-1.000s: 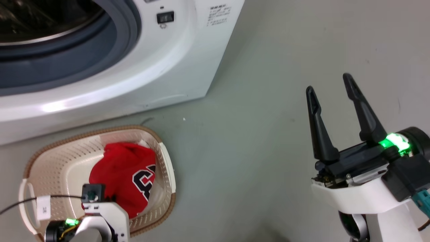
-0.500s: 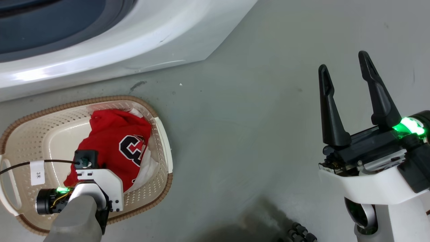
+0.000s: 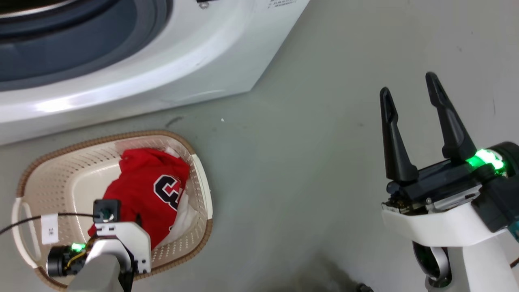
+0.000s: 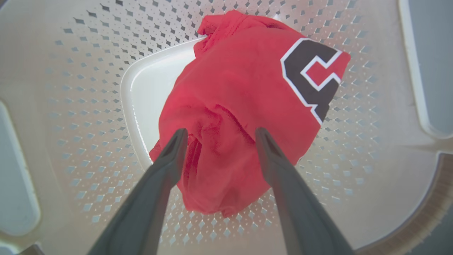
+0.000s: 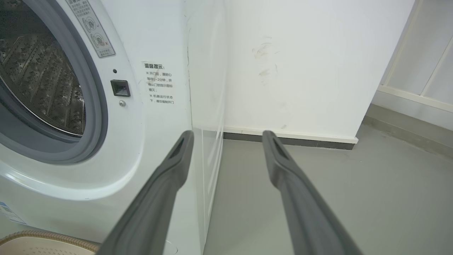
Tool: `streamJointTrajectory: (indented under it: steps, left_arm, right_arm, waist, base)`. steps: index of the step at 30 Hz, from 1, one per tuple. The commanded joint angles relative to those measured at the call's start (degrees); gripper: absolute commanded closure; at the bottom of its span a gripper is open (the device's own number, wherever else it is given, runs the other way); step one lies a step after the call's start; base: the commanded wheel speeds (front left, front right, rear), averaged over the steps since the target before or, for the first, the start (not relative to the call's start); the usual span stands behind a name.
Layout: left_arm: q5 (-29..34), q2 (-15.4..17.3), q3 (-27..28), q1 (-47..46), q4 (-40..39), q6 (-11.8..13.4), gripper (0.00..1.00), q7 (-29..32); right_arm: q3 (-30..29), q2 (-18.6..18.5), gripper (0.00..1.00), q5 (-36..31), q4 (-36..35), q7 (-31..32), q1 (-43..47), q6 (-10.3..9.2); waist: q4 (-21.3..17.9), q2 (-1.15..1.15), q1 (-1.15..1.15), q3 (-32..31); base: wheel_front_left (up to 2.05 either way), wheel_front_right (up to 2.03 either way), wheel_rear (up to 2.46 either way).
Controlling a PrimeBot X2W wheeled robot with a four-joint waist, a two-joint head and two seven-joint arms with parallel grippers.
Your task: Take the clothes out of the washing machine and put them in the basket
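One red garment of the clothes [image 3: 146,194] sits heaped in the basket [image 3: 201,190], on the floor just in front of the washing machine [image 3: 182,73], and the left gripper [image 4: 221,131] hangs over it with fingers spread, a bunched fold between them! The right gripper [image 3: 408,83] is spread too, empty, well off to the side. Danger as I see it: raise that left arm and the fold may snag a finger and drag the cloth up over the rim.
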Motion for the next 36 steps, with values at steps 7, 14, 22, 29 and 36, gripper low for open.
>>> streamJointTrajectory:
  steps: [7,14,22,29,36]
  left_arm:
    - [0.8,-0.4,1.9,6.0,-7.1,1.1,0.0,-0.9]
    - [4.8,-0.5,6.2,14.6,-18.5,3.3,0.0,-0.9]
    - [10.3,-1.9,12.3,22.3,-28.9,3.8,0.0,-0.9]
    - [15.9,-3.6,17.7,28.1,-38.9,3.6,0.0,-0.9]
    - [20.2,-6.3,21.9,33.8,-48.4,2.7,0.0,-0.9]
  right_arm:
    - [-0.1,0.0,0.0,-1.2,1.8,-0.1,4.1,-0.04]
    - [-0.7,0.0,0.0,-1.8,3.7,-0.1,8.1,-0.04]
    - [-1.0,0.0,0.0,-2.9,5.0,-0.1,12.1,-0.04]
    - [-1.9,0.0,0.0,-3.3,5.9,-0.1,15.5,-0.04]
    - [-2.7,0.0,0.0,-3.5,6.6,-0.1,18.3,-0.04]
  waist:
    - [2.3,0.0,0.0,-9.4]
    - [4.1,0.0,0.0,-16.6]
    - [6.5,0.0,0.0,-23.5]
    - [8.3,0.0,0.0,-27.9]
    - [9.8,0.0,0.0,-31.6]
  base:
    - [0.0,0.0,0.0]
    - [0.0,0.0,0.0]
    - [0.0,0.0,0.0]
    - [0.0,0.0,0.0]
    - [0.0,0.0,0.0]
